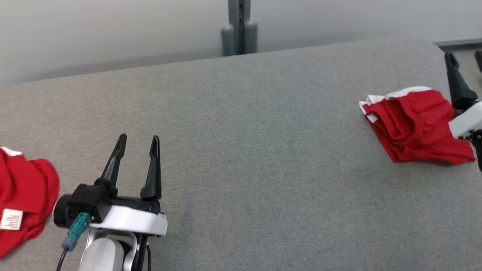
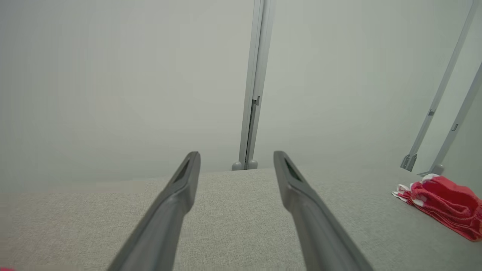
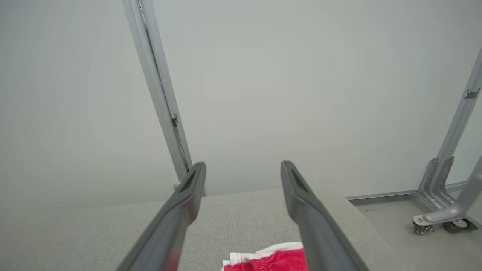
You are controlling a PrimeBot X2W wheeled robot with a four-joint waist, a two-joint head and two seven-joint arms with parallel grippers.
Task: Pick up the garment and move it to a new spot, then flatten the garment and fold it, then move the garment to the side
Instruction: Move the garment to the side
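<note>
1. The left gripper (image 1: 138, 140) stands wide open, its two dark fingers spread and nothing between them. It hovers over bare grey cloth at the near left of the table (image 1: 263, 158), and its fingers point toward the far edge. The left wrist view shows the same gap between the fingers, with the gripper (image 2: 236, 158) touching nothing.
2. The right gripper (image 1: 465, 58) is at the table's far right edge. In the right wrist view its fingers are parted wide, and the gripper (image 3: 243, 167) clasps nothing.
3. The garment (image 1: 414, 128), red with white trim, lies folded in a compact bundle on the right side of the table. The right gripper's pale body sits at the bundle's right edge; I cannot tell whether it touches the cloth. From the right wrist, the garment (image 3: 275, 259) shows low between the two fingers.
4. A second red cloth (image 1: 22, 203) with a white label lies at the table's left edge, just beside the left gripper and well apart from the folded garment.
5. A grey metal post (image 1: 239, 26) rises behind the table's far edge.
</note>
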